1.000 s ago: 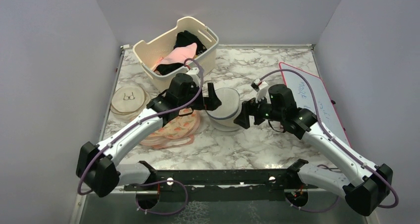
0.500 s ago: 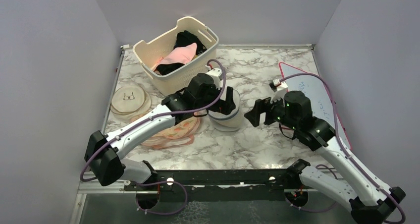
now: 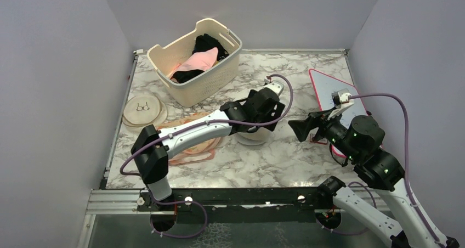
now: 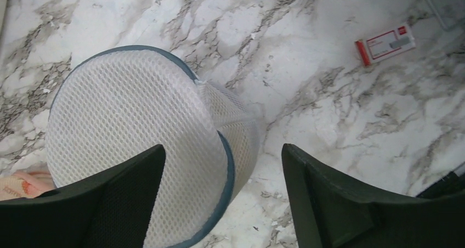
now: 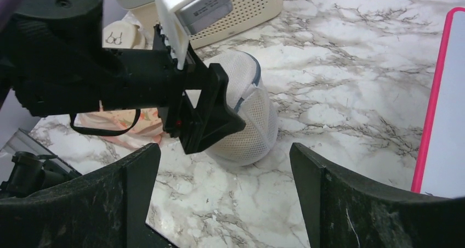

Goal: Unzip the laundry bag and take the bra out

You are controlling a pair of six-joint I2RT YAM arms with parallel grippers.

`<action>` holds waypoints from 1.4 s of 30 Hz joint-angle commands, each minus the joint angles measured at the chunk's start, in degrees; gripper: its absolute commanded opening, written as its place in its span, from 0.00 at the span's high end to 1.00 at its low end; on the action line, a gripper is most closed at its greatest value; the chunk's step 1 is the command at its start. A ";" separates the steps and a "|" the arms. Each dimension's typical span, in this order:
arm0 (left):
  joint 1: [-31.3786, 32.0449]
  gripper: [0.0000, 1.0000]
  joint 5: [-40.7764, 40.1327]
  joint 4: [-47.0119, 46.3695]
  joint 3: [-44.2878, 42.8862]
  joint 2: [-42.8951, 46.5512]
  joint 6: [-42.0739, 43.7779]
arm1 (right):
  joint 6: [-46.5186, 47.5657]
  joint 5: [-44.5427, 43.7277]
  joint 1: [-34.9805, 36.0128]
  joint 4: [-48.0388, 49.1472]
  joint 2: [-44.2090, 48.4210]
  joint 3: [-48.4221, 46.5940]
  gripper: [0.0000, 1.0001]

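Observation:
The laundry bag (image 4: pixel 137 144) is a round white mesh drum with a blue-grey rim, tilted on the marble. In the top view only its lower edge (image 3: pixel 251 138) shows under my left arm. My left gripper (image 4: pixel 219 204) is open just above it, one finger over the mesh top and the other over bare marble to its right; it also shows in the top view (image 3: pixel 262 122). My right gripper (image 5: pixel 225 204) is open and empty, held back to the right of the bag (image 5: pixel 249 122), as the top view (image 3: pixel 300 128) shows. No bra is visible.
A cream basket (image 3: pixel 227 67) of clothes stands at the back. A flat cream disc with a bra drawing (image 3: pixel 143 110) and a peach patterned pouch (image 3: pixel 192 145) lie left. A pink-edged whiteboard (image 3: pixel 337 97) lies right, a small red-and-white card (image 4: pixel 385 43) beside it.
My left gripper has swung right, from the bag's left side to over its top and right edge. My right gripper has drawn back to the right, away from the bag.

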State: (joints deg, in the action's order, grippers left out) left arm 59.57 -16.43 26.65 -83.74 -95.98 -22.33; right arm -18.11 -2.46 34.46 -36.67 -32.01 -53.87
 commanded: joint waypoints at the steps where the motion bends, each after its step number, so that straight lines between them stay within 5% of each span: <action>1: -0.34 0.37 -5.81 3.11 -3.06 -3.74 0.26 | 0.63 -1.68 0.35 -2.25 1.75 -0.15 0.14; 10: -0.33 0.83 -7.29 3.27 -5.26 -7.70 1.16 | 0.41 0.77 0.35 1.14 -0.41 2.00 0.14; 16: -0.42 1.00 -2.79 -0.84 2.79 0.55 4.76 | 0.55 0.93 0.35 3.87 -2.34 5.03 0.15; 22: -0.58 1.00 1.77 -7.61 16.70 12.10 4.25 | 1.89 7.92 0.35 12.39 -4.62 10.48 0.23; 32: -0.86 1.00 11.80 -17.44 30.05 22.63 3.99 | 10.70 34.56 0.35 39.14 -11.52 22.18 0.31; 35: -0.86 1.00 11.87 -19.09 32.40 24.93 4.20 | 12.81 33.76 0.32 43.17 -13.50 23.99 0.38; 42: -0.84 1.00 12.78 -20.91 35.85 28.08 4.94 | 21.94 28.69 0.35 55.18 -11.90 33.55 0.37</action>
State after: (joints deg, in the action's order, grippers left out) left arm 58.83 -6.39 8.99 -49.01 -70.24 -18.04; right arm -2.87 28.27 34.52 10.04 -45.19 -22.83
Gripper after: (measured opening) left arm 0.010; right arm 0.634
